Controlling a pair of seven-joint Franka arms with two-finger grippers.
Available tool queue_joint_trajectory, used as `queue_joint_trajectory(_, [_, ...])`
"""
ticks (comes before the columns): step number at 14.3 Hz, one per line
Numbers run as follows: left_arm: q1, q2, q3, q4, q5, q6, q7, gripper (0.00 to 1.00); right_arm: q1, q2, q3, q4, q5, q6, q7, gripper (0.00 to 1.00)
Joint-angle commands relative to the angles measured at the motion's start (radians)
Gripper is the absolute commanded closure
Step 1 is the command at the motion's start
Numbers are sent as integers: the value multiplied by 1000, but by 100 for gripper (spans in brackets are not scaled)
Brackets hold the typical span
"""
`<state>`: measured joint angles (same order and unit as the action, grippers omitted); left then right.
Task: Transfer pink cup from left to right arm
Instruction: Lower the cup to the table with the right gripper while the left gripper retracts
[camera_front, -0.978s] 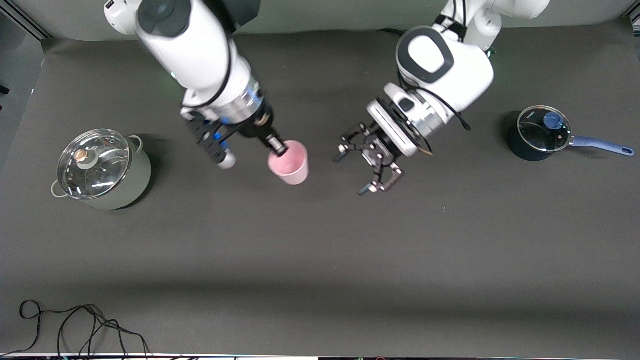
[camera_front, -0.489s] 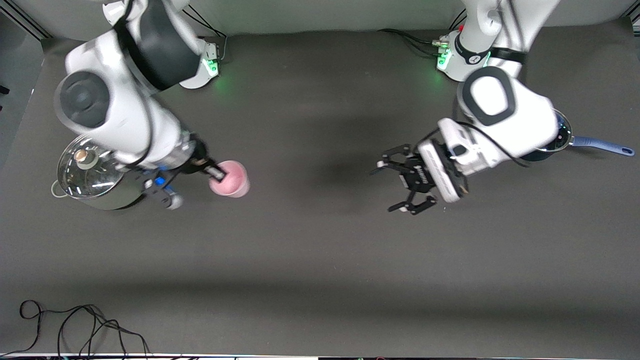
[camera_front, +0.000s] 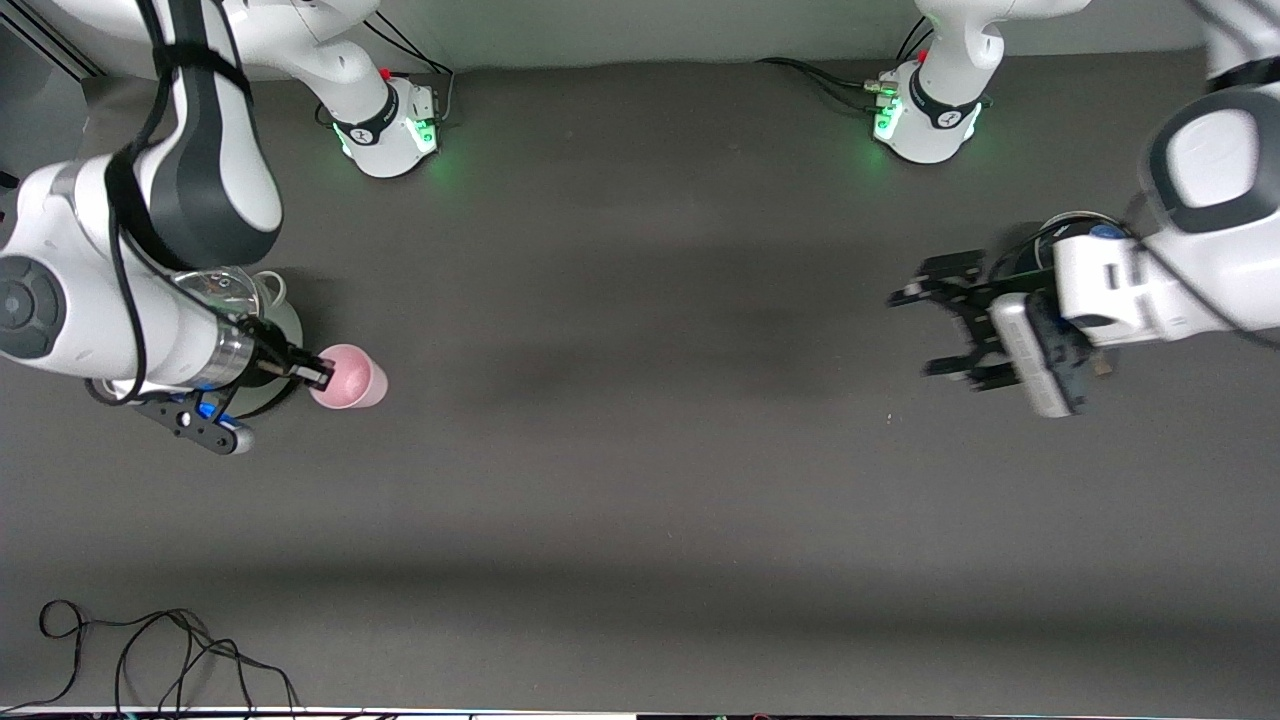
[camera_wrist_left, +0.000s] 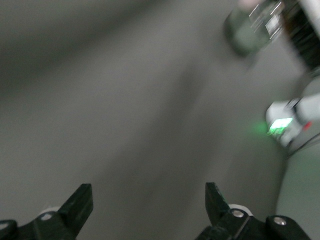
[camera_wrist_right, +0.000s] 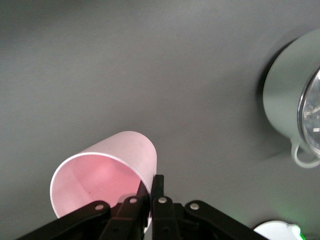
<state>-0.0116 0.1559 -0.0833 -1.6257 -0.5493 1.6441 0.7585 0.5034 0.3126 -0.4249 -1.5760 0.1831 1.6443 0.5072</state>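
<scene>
One pink cup is in view, held up off the table at the right arm's end, just beside the grey-green pot. The right gripper pinches its rim, one slim finger outside the wall and the other inside, jaws closed on the thin plastic; the right wrist view shows the cup tipped with its mouth open toward the camera. One lidded pot shows at this end, mostly covered by the right arm in the front view, with its side and a loop handle clear in the right wrist view. The left gripper hangs over the table at the left arm's end, its claw jaws spread wide and holding nothing, both fingertips apart in the left wrist view. A second, dark pot is almost wholly hidden by the left arm, only a lid edge and blue knob showing. One black cable lies coiled at the table's near edge.
</scene>
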Motion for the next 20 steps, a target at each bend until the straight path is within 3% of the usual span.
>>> queue_joint_trajectory(1, [-4, -10, -13, 82, 248, -99, -128, 0, 18, -59, -40, -185, 4, 145, -91, 100])
queue_joint_trajectory(7, [4, -59, 8, 119, 463, -203, -352, 0, 17, -69, -101, -396, 12, 377, -242, 100])
queue_joint_trajectory(9, [2, -61, 8, 122, 526, -245, -532, 0, 15, -66, -113, -465, 16, 472, -288, 100])
queue_joint_trajectory(12, [4, -53, 8, 138, 569, -289, -755, 0, 15, -55, -112, -565, 18, 626, -296, 100])
queue_joint_trajectory(16, [38, -62, 7, 129, 568, -277, -762, 0, 15, -9, -112, -607, 30, 730, -363, 100])
queue_joint_trajectory(20, [32, -108, 3, 28, 559, -155, -762, 0, -19, 23, -114, -608, 229, 732, -551, 100])
